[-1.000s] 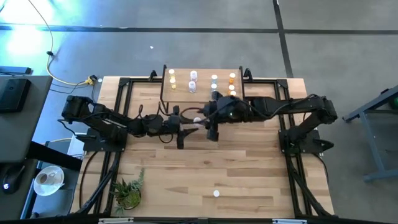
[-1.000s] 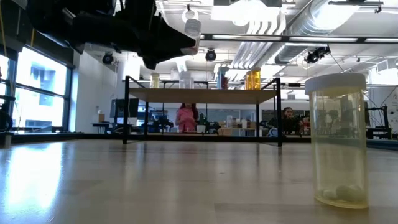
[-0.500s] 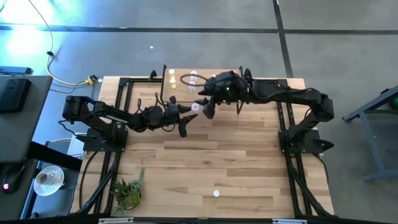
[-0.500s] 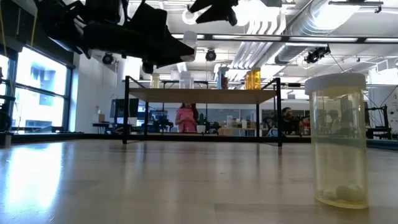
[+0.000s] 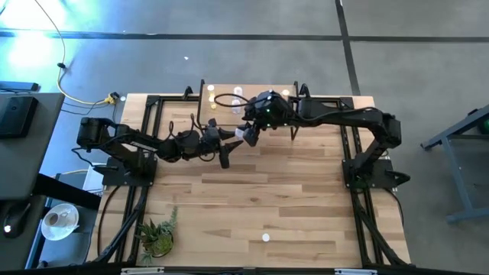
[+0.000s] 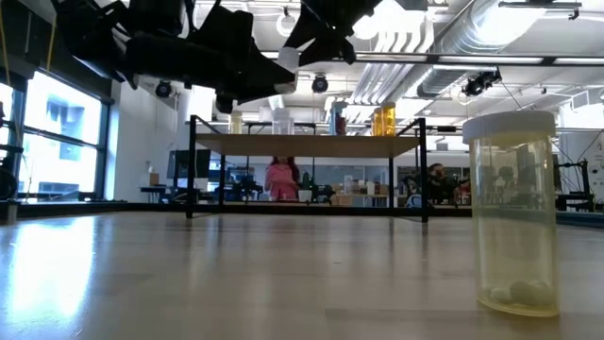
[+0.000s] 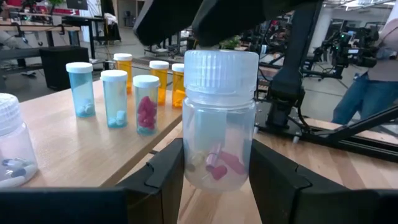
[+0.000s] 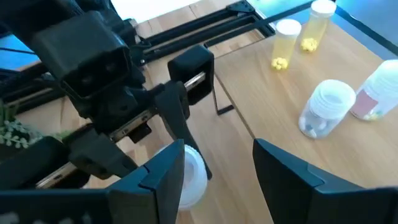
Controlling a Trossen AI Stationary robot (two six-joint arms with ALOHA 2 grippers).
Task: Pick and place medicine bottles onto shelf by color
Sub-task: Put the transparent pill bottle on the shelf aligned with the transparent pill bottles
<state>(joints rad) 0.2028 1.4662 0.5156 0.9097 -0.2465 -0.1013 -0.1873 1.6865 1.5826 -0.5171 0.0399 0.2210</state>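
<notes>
Clenching the left gripper (image 7: 217, 171) on a clear plastic pill bottle with a white ribbed cap (image 7: 221, 118), with pink capsules lying at its bottom. Holding this bottle upright above the wooden table (image 5: 252, 198), just in front of the low light-wood shelf on black legs (image 7: 62, 143). Keeping the right gripper (image 8: 217, 168) part open above and beside that white cap, close to one finger, not gripping it. Having come lower and nearer to the held bottle than half a second ago, as the low view shows. Standing on the shelf: three bluish bottles (image 7: 81, 89), some orange bottles (image 7: 123, 67) and two yellow bottles (image 8: 285, 43). Standing alone near the table's front edge: one yellowish bottle (image 6: 511, 222).
</notes>
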